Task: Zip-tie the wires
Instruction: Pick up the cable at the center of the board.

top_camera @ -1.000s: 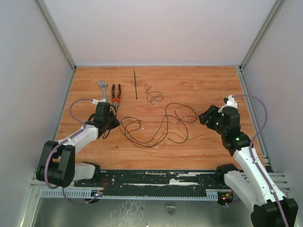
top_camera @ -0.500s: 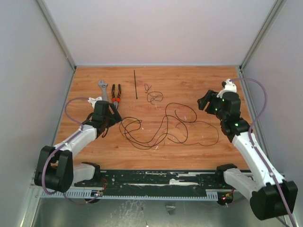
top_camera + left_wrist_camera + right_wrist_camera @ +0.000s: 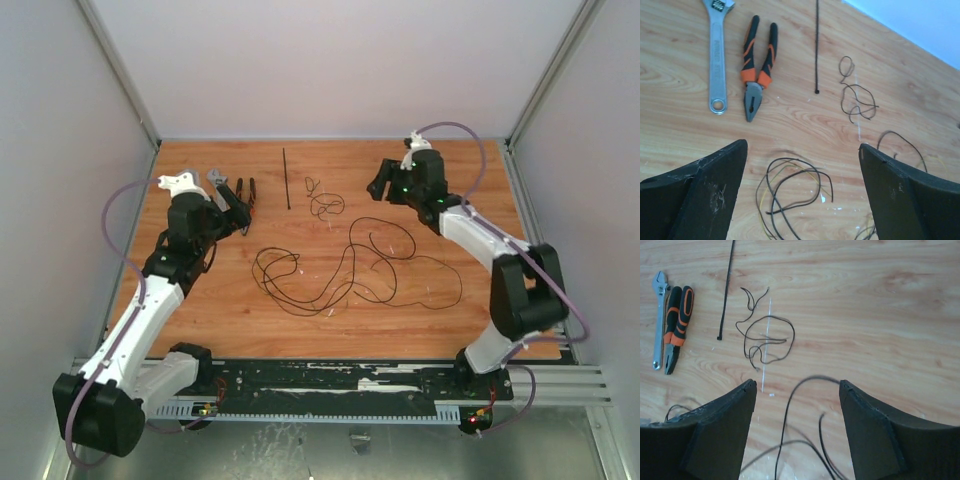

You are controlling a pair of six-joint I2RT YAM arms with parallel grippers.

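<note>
The wires (image 3: 340, 265) lie as a loose black and olive tangle mid-table; a smaller curl (image 3: 325, 203) lies behind them. The zip tie (image 3: 286, 178), a straight black strip, lies at the back. My left gripper (image 3: 235, 205) hovers open over the pliers, left of the tangle; in its wrist view the gripper (image 3: 802, 147) is empty, with wire loops (image 3: 790, 185) below and the zip tie (image 3: 817, 47) ahead. My right gripper (image 3: 378, 185) hangs open right of the small curl. Its wrist view shows the gripper (image 3: 797, 385) empty above a wire strand (image 3: 790, 410), with the zip tie (image 3: 727, 290) far left.
Orange-handled pliers (image 3: 758, 75) and a silver adjustable wrench (image 3: 716, 55) lie side by side at the back left, next to the zip tie. White walls close the wooden table (image 3: 400, 310) on three sides. The arm bases stand at the near edge.
My left gripper has opened wide and lifted back toward the pliers. The right arm has swung from the right side to the back middle, its jaws a little wider. The wires' right loop now lies spread out.
</note>
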